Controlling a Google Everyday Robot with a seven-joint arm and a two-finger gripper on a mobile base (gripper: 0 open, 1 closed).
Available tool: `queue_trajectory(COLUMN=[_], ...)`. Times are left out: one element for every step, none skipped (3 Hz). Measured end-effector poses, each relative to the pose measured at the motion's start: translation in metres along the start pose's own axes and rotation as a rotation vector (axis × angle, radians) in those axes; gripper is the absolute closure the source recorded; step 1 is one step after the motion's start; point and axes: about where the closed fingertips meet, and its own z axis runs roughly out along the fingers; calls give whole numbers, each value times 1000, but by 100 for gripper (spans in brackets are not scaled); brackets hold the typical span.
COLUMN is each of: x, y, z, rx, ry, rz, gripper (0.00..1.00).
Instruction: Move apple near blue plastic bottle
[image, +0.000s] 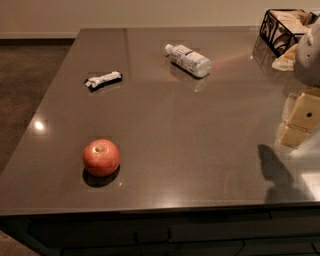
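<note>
We judge the step in hand to be the reach for the apple (101, 157). It sits stem-up on the tabletop (200, 150), well to the left of the fingers (301, 119) and somewhat nearer the front edge than they are. The fingers hang at the right edge of the view, above the tabletop. We cannot tell how wide they stand, but the apple is plainly not in them.

The bottle (188, 60) lies on its side, farther back than the fingers and to their left, well apart from the apple. A wrapped bar (102, 80) lies farther left again, and a wire basket (281, 29) stands behind the fingers.

To do this well, we think the fingers should cross left, come down over the apple from above and close across its widest part, since a round fruit can roll away from a glancing touch. The carry should keep clear of the bar. We would set the apple down just beside the bottle without nudging it, as the bottle may roll too.
</note>
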Motion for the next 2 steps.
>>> queue_trajectory(x=[-3,-33], y=[0,12], z=[0,14], rx=[3,-44], ry=[4,-54], rz=[-10,-35], gripper=[0,0])
